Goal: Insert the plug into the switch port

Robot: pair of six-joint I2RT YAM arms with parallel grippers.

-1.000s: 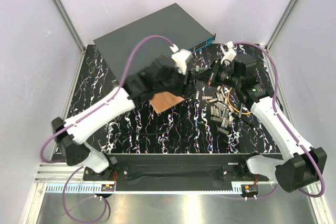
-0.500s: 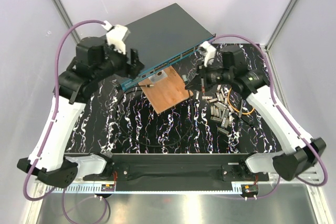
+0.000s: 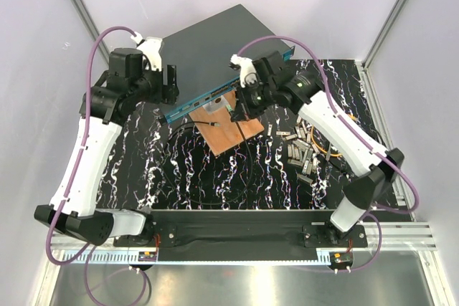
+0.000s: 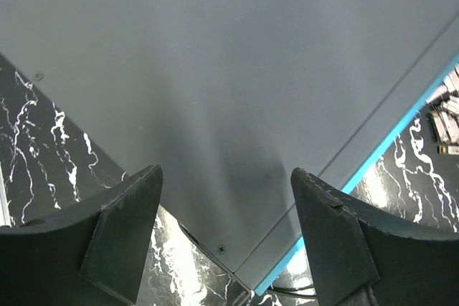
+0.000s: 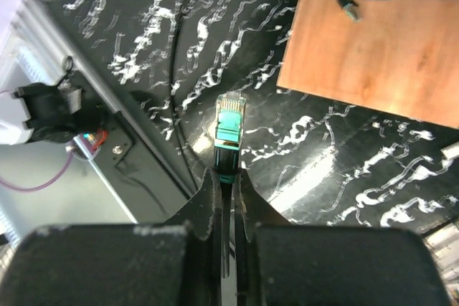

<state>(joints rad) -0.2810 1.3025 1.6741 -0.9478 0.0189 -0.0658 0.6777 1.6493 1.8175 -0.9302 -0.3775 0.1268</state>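
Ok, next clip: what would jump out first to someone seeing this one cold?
The large dark grey network switch with its teal front edge, at the far middle of the table, draws the eye first. Just in front of it, by the wooden board, the right gripper is shut on a teal-booted plug, while the left gripper stands open over the switch's left corner.
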